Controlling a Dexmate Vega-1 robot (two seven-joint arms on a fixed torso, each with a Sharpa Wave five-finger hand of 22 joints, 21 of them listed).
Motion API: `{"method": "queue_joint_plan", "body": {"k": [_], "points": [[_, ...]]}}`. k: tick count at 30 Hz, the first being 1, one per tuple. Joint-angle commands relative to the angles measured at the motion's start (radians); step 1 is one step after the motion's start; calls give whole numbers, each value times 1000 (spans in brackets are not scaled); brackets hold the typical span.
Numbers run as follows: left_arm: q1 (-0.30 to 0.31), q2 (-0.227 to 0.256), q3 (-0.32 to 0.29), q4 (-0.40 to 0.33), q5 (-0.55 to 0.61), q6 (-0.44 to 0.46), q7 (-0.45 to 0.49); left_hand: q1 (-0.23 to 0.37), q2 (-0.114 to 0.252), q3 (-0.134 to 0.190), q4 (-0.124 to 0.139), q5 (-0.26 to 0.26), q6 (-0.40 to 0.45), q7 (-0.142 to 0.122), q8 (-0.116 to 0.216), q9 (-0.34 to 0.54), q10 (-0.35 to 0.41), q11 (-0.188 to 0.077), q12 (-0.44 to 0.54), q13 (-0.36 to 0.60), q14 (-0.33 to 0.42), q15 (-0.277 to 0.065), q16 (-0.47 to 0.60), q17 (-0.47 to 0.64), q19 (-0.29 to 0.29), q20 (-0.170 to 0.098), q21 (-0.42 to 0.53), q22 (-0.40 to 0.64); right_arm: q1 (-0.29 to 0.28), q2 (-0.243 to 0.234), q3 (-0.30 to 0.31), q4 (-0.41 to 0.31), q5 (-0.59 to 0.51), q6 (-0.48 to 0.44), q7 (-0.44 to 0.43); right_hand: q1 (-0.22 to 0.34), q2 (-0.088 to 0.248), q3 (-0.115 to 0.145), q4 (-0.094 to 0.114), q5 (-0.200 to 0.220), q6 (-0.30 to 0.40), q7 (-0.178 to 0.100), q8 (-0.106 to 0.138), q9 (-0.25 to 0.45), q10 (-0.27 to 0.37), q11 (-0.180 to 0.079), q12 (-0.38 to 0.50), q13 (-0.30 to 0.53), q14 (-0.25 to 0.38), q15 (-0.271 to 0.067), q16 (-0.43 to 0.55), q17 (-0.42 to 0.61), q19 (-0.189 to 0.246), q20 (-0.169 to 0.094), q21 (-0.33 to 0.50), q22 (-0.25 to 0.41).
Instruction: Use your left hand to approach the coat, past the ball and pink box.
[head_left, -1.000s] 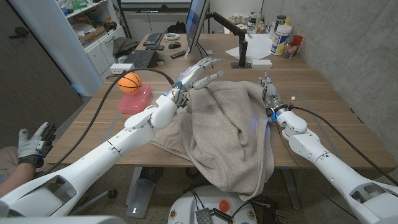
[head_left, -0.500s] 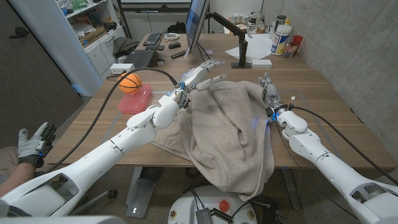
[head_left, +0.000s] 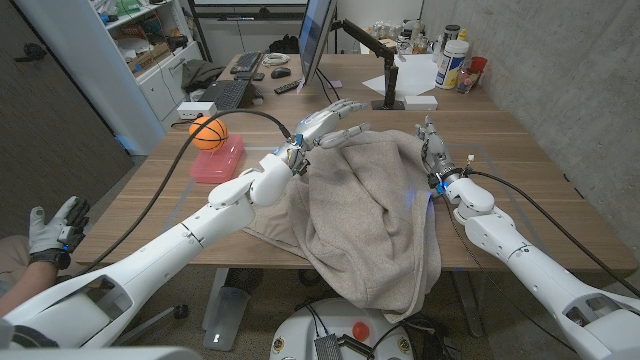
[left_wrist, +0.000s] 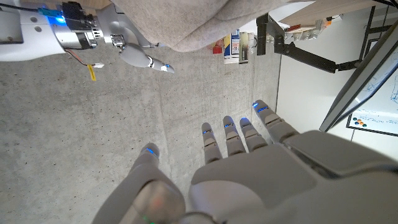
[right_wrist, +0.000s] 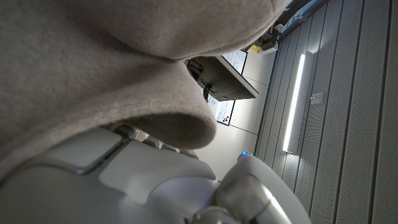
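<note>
The beige coat (head_left: 365, 215) lies heaped on the bench (head_left: 520, 160), one end hanging over the near edge. Above the coat's far left corner hovers the left robot hand (head_left: 325, 123), fingers spread and holding nothing; in the left wrist view its fingertips (left_wrist: 233, 127) reach out with coat fabric (left_wrist: 205, 25) ahead of them. Over the last second this robot hand has slid further across toward the coat's far edge, away from the basketball (head_left: 207, 132) and the pink box (head_left: 219, 161), both of which sit well to the left of the coat, the ball resting on the box. By my reading, that puts the hand already past both obstacles, so the way across looks almost finished; a good descent onto the cloth still seems left.

At the coat's right edge the right robot hand (head_left: 432, 150) stands against the fabric, and the right wrist view shows a fold (right_wrist: 124, 81) draped over it. Whether it grips the cloth I cannot tell.
</note>
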Motion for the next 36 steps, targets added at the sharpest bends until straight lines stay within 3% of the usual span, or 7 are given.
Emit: {"method": "queue_joint_plan", "body": {"k": [1,18,22,36], "points": [[-10,-1,22,16,37,1,7,3,-8,-2,-3,6,10,-4,2,5,6,-7,-5,2,5,-81,1,2,6,-8,0,3,4,1,-3,5,-2,3,5,5,9,-7,2,8,1,0,-1,1,-4,4,-4,2,-26,3,5,-1,-1,2,2,4],[-29,8,51,13,105,20,-21,3,-9,-4,-4,13,16,-9,2,6,8,-15,-6,2,6,-88,0,2,9,-16,0,3,6,2,-5,4,0,-4,6,5,10,-8,1,8,1,0,-2,1,-4,5,-4,2,-27,2,5,-3,-1,3,2,4],[-40,19,65,-2,169,40,-28,3,-10,-5,-5,14,15,-12,1,6,8,-17,-7,2,6,-89,0,2,9,-17,0,3,6,2,-4,4,4,-8,5,6,10,-9,1,8,2,1,-2,1,-3,4,-4,2,-26,2,5,-3,-1,2,2,4],[-41,20,67,-6,187,38,-29,3,-10,-7,-5,19,16,-14,0,7,9,-21,-7,2,7,-89,0,2,9,-19,0,3,7,2,-5,5,3,-9,8,6,11,-10,0,8,3,0,-2,1,-2,4,-4,2,-27,2,5,-5,0,2,2,4]]}}
